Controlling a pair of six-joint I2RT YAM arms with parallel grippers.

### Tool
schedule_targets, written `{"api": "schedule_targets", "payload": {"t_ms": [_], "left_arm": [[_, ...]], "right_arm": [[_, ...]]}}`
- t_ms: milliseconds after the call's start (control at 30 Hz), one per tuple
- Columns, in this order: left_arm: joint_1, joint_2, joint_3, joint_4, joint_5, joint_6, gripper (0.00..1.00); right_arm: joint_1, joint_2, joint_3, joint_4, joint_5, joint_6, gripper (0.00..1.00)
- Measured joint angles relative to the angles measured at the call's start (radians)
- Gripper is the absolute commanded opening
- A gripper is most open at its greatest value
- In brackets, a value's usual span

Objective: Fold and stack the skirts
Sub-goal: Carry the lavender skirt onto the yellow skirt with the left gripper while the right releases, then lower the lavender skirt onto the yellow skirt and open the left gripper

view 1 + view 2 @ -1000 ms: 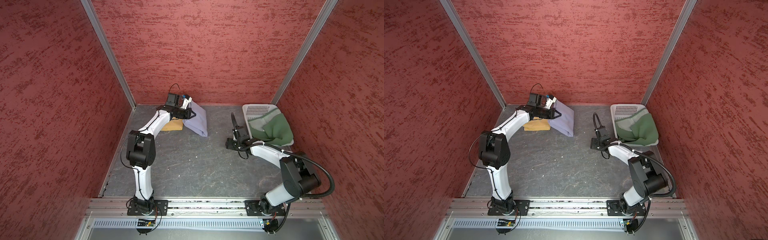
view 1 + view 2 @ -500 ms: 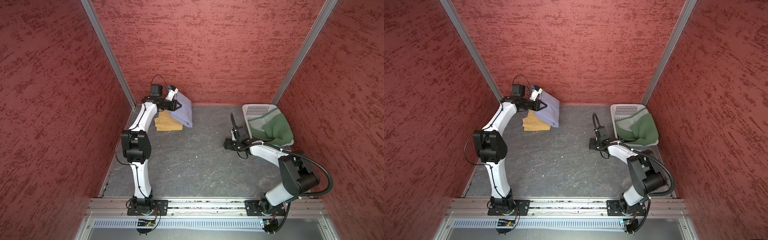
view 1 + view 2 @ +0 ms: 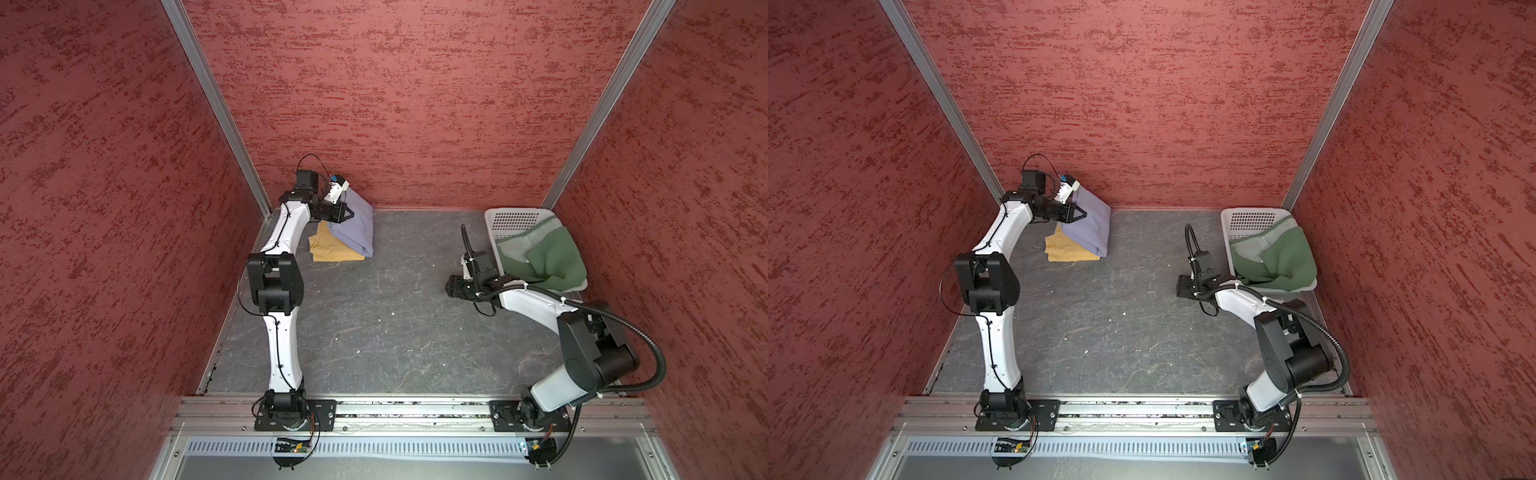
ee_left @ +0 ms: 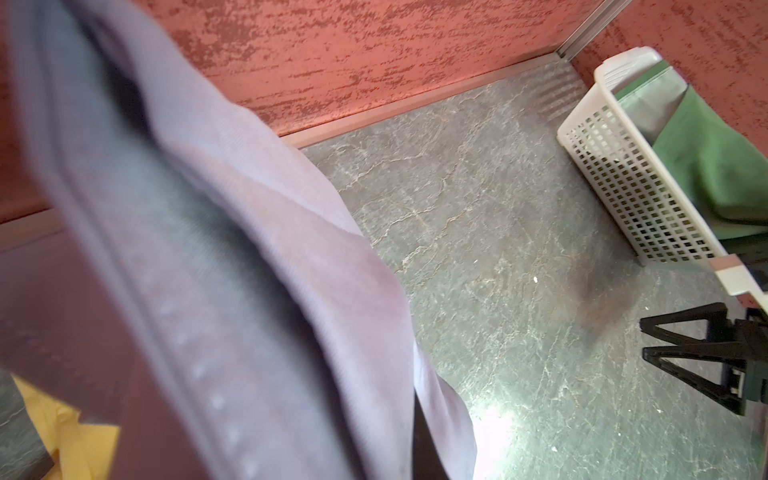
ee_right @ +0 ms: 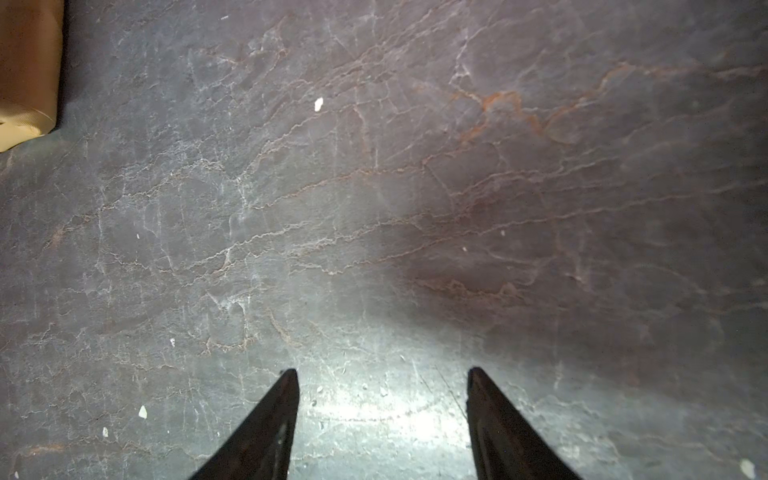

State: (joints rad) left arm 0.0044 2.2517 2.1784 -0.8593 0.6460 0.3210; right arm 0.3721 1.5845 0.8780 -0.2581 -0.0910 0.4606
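Hanging lavender skirt [image 3: 356,227], long axis slanting from left gripper [image 3: 345,204] to table [image 3: 415,316]

Lavender skirt [image 4: 249,270]: blurred at close range in the left wrist view, cut off by the frame's edges, and masking most of the left end effector's fingers in that view. Yellow skirt [image 3: 332,251]: partly covered by the lavender skirt; only a corner shows in each wrist view. Green skirt [image 3: 548,257]: lower part hidden within the basket [image 3: 515,218]; right end effector [image 5: 382,369]: only two finger tips show in the right wrist view.
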Motion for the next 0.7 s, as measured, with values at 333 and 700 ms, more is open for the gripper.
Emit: {"api": "schedule_targets", "payload": {"t_ms": [333, 700], "left_arm": [[0.029, 0.01, 0.014, -0.008, 0.005, -0.011, 0.0], [0.073, 0.072, 0.022, -0.004, 0.025, -0.044, 0.0]], "right_arm": [[0.0, 0.001, 0.008, 0.0, -0.004, 0.002, 0.65], [0.0, 0.018, 0.018, 0.0, -0.011, 0.003, 0.65]]}}
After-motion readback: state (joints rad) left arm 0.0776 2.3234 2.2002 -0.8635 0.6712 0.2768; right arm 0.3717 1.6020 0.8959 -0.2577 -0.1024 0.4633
